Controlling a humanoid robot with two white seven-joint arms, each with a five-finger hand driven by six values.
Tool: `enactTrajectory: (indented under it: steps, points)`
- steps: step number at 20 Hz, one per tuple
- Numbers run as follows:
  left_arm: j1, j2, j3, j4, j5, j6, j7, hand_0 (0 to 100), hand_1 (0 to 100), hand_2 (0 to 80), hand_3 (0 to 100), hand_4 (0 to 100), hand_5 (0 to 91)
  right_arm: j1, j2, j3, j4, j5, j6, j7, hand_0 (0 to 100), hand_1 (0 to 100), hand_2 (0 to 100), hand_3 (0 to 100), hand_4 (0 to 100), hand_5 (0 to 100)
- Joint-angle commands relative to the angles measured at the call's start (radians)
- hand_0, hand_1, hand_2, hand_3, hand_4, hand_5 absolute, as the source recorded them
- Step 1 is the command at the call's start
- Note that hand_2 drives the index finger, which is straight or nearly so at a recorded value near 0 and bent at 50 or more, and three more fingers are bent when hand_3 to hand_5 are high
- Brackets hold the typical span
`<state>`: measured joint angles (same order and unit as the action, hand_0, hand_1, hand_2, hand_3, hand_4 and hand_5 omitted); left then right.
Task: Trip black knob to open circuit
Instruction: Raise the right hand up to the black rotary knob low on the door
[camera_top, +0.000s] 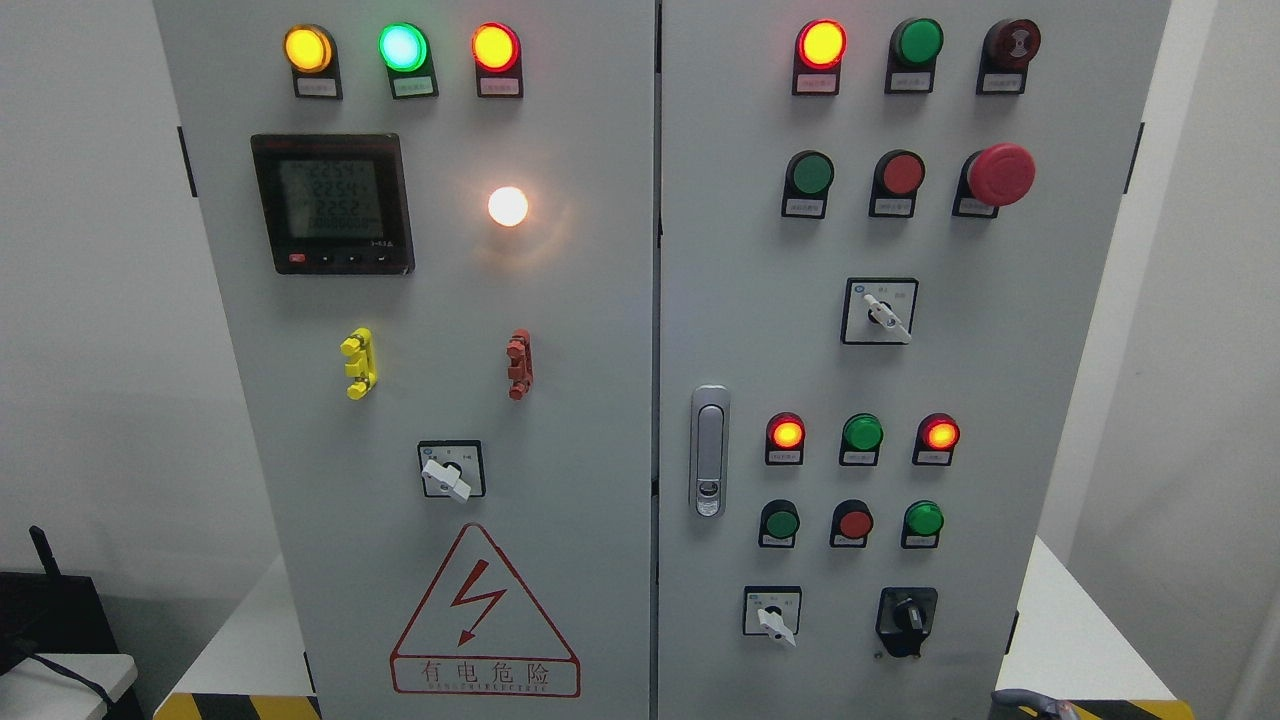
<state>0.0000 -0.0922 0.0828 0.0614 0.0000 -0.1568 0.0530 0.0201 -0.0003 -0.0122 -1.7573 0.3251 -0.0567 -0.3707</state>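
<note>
The black knob (906, 615) sits on a black plate at the lower right of the grey cabinet's right door (1000, 400), its pointer roughly upright. Just left of it is a white-handled selector switch (772, 612). A small grey piece of my right hand (1040, 706) pokes in at the bottom edge, below and to the right of the knob and apart from it. Too little of the hand shows to judge its state. My left hand is out of view.
Above the knob are rows of red and green lamps and buttons (855, 480), another selector (880, 311) and a red mushroom stop button (1000, 175). A metal door latch (709, 450) sits left. The left door carries a meter (332, 203), lamps and a warning triangle (484, 615).
</note>
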Motion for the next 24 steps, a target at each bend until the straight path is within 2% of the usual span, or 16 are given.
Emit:
enactTrajectory:
  steps: [1, 9, 24]
  points:
    - [-0.008, 0.0, 0.0, 0.0, -0.034, 0.0, 0.001, 12, 39, 0.0, 0, 0, 0.0, -0.072, 0.046, 0.043, 0.056, 0.019, 0.031, 0.0, 27, 76, 44, 84, 88, 94]
    - [-0.008, 0.0, 0.0, 0.0, -0.034, 0.0, 0.001, 12, 39, 0.0, 0, 0, 0.0, -0.16, 0.083, 0.066, 0.125, 0.026, 0.09, -0.002, 28, 75, 45, 84, 88, 94]
    - [-0.008, 0.0, 0.0, 0.0, -0.032, 0.0, 0.001, 12, 39, 0.0, 0, 0, 0.0, -0.169, 0.083, 0.047, 0.165, 0.031, 0.101, -0.057, 28, 75, 45, 84, 88, 94]
